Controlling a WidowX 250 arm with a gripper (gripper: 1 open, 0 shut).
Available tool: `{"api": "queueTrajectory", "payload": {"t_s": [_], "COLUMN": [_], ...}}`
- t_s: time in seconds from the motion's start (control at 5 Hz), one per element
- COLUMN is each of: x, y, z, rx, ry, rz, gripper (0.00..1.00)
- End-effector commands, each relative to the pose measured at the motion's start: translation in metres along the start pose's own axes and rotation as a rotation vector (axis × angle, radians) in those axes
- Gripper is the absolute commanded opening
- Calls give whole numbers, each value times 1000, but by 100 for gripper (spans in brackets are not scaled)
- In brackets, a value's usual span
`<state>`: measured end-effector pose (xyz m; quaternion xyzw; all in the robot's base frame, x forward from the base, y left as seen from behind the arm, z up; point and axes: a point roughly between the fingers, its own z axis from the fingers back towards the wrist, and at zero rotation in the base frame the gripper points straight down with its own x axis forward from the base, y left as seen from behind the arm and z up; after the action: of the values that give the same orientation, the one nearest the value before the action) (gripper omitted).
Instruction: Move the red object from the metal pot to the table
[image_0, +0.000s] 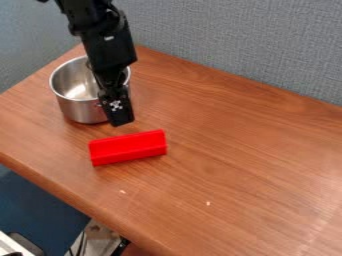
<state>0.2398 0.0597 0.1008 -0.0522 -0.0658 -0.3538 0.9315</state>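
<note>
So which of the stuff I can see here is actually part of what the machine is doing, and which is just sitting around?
Part of the job:
- red object, lying flat on the table, outside the pot
- metal pot, looks empty
- table
- tool, open, beside the pot and holding nothing

Just there:
- grey wall behind the table
- two small pale specks on the tabletop

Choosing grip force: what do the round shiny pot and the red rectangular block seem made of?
Round shiny pot: probably polished steel, given its mirror-like reflections. Red rectangular block: uniform matte red with crisp edges, likely plastic or painted wood; the view cannot settle which.
</note>
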Motion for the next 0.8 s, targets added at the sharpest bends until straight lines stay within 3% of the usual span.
{"api": "queueTrajectory", "payload": {"t_s": [0.0,0.6], "x": [5,-1], "y": [7,1], "z": [8,-5], "rx": [21,-5], "ry": [-24,-17], "rz": [-12,-17], "gripper": [100,100]}}
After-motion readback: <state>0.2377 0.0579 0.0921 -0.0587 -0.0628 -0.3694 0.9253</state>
